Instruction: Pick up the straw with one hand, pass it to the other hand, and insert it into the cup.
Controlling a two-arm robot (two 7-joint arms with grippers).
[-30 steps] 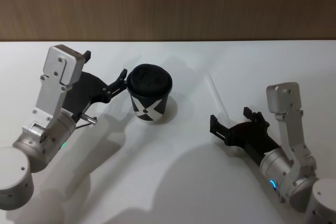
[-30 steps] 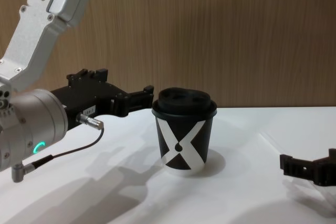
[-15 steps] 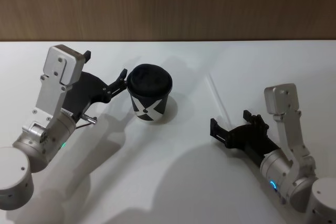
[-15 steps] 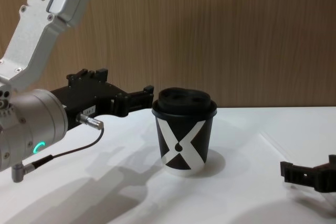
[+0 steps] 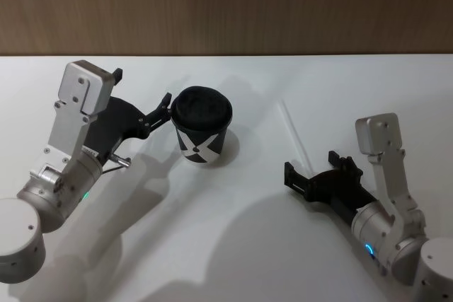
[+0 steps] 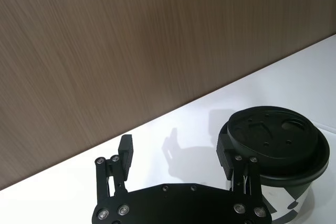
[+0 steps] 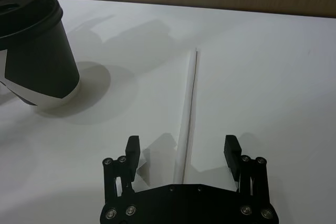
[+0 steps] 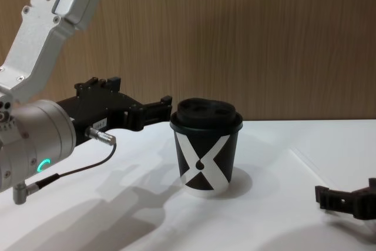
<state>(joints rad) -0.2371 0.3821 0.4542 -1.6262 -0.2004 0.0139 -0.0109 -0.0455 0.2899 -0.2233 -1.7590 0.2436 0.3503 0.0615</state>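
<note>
The straw (image 7: 190, 93) is flanked on the table (image 5: 396, 90) by the splayed right gripper (image 7: 182, 148) (left gripper (image 6: 176, 145) held released beside the cup (image 5: 202, 129)).

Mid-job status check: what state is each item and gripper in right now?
Thin white plastic straw: lying flat on the table, not gripped.
Small black paper cup with white X: upright, domed lid on, no straw in it.
Left gripper: open, one finger beside the cup's lid.
Right gripper: open, fingers straddling the straw.
</note>
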